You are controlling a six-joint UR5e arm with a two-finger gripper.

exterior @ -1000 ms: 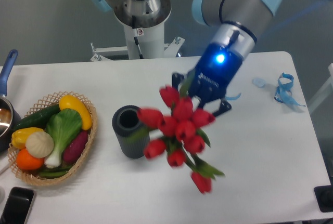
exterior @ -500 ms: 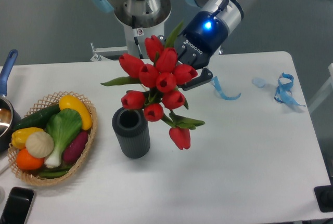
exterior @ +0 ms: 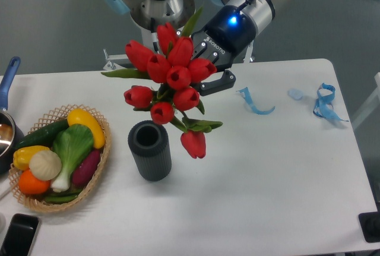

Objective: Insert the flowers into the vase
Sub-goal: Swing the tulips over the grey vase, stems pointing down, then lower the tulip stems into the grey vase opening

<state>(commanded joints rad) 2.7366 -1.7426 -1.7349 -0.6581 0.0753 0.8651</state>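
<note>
Above vase (exterior: 150, 149), slightly behind and right: I am holding flowers (exterior: 170, 87) in air, my jaws (exterior: 209, 72) clamping hidden stems. Bunch tilting blooms-first toward camera, stems not yet pointing at vase mouth. Risk: wide leaves snagging rim, tipping vase. My arm is reaching in from upper right, wrist angling down-left.

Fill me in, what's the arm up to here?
The arm's tool is holding the flowers, a bunch of red tulips, in the air above and slightly behind the vase. The vase stands upright on the table, its mouth empty; nothing is inserted yet. A wicker basket of toy vegetables sits to the left, untouched.
</note>
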